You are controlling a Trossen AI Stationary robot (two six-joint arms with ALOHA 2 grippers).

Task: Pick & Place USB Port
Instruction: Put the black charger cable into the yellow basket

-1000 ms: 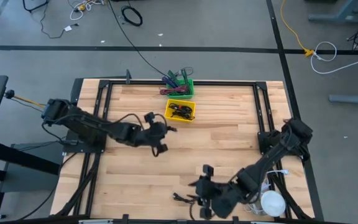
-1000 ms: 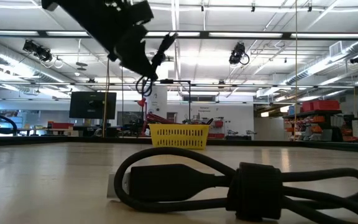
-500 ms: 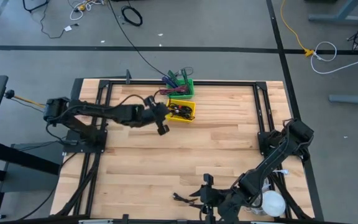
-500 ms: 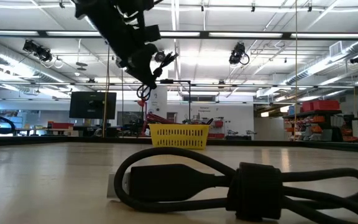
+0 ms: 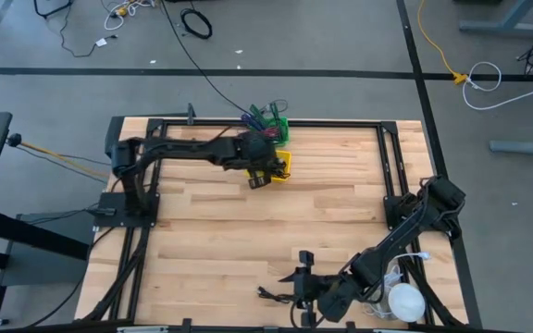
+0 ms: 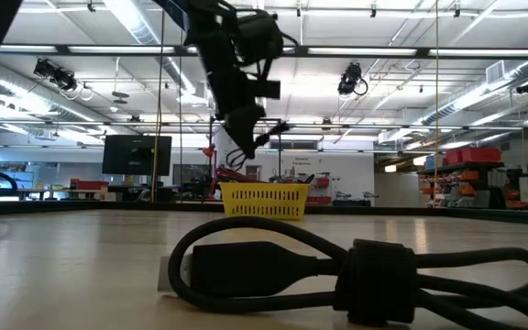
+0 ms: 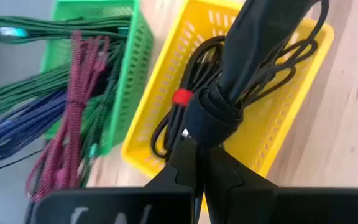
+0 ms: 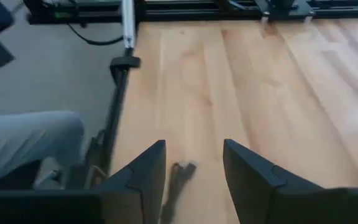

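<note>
My left gripper (image 5: 261,172) reaches over the yellow basket (image 5: 282,174) by the table's far edge and is shut on a coiled black USB cable (image 7: 211,117). In the low view that cable (image 6: 266,137) hangs above the yellow basket (image 6: 262,200). More black cables lie inside the yellow basket (image 7: 291,99). A second coiled black cable (image 5: 272,296) lies on the table by the near edge and fills the low view's foreground (image 6: 337,266). My right gripper (image 5: 303,289) hovers open right beside it, and the cable's end (image 8: 179,170) shows between the fingers. My left gripper pinches the coiled cable between its two fingers (image 7: 185,163) at the bundle's strapped part (image 7: 213,121), next to a red tag. The bundle is lifted clear over the yellow basket, and its loops reach out beyond the fingertips.
A green basket (image 5: 272,125) full of green, purple and red cords (image 7: 61,93) stands just beyond the yellow one. A white round object (image 5: 405,301) sits at the near right corner. Black frame rails (image 5: 155,139) border the table. Bare wood (image 5: 340,203) lies between the arms.
My left gripper has carried the cable from the table's left middle toward the far edge and right, and it now stands over the yellow basket. It has stayed shut. My right gripper has shifted slightly toward the near edge by the lying cable.
</note>
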